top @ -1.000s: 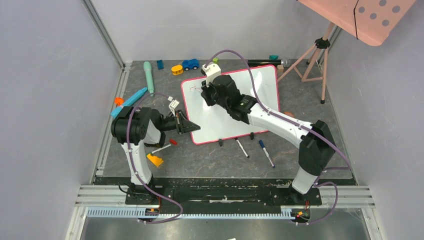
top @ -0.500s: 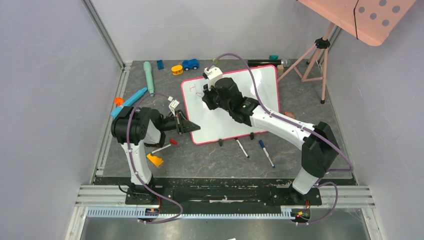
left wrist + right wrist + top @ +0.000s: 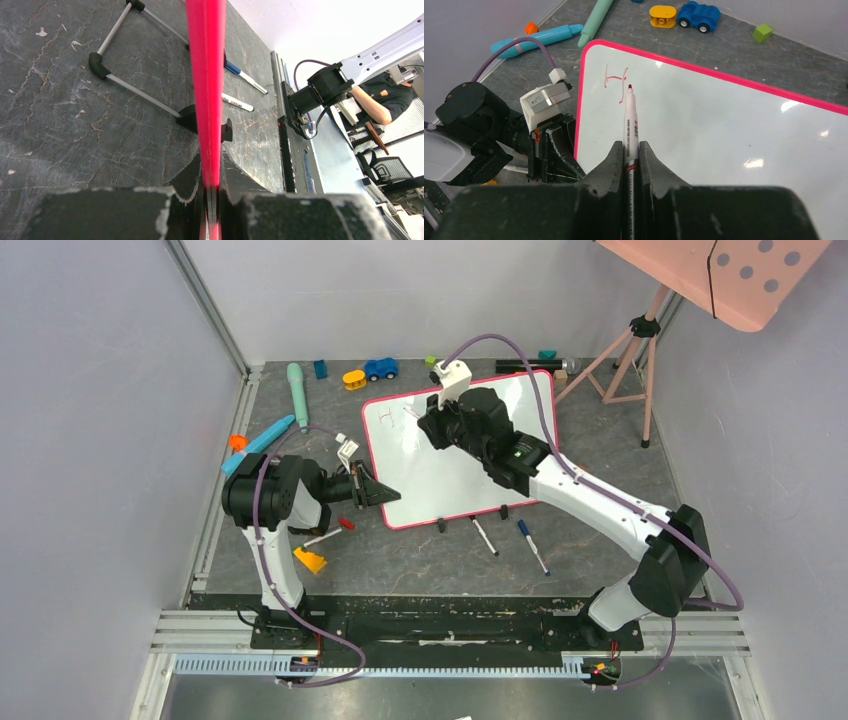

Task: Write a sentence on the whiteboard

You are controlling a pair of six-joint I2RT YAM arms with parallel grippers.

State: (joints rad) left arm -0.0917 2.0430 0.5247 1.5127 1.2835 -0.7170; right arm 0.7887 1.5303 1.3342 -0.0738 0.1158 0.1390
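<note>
The whiteboard [image 3: 450, 475], glossy white in a pink frame, stands tilted on the dark table. Of the sentence, a single red H-like mark [image 3: 615, 78] shows near the board's top left corner [image 3: 386, 416]. My right gripper [image 3: 631, 150] is shut on a white red-tipped marker [image 3: 630, 122]. The marker's tip sits just right of that mark; whether it touches the board I cannot tell. From above, the right gripper [image 3: 432, 423] hovers over the board's upper part. My left gripper [image 3: 385, 492] is shut on the board's pink left edge [image 3: 206, 75] near the lower corner.
A black-capped marker [image 3: 484, 536] and a blue-capped one [image 3: 532, 546] lie in front of the board. A red cap [image 3: 346, 523], a white pen [image 3: 322, 537] and a yellow block [image 3: 310, 560] lie by the left arm. Toys line the back edge; a pink panel on a tripod [image 3: 740, 270] stands at the back right.
The right arm rose a little and shifted slightly to the right over the board. The left arm and the board have stayed still.
</note>
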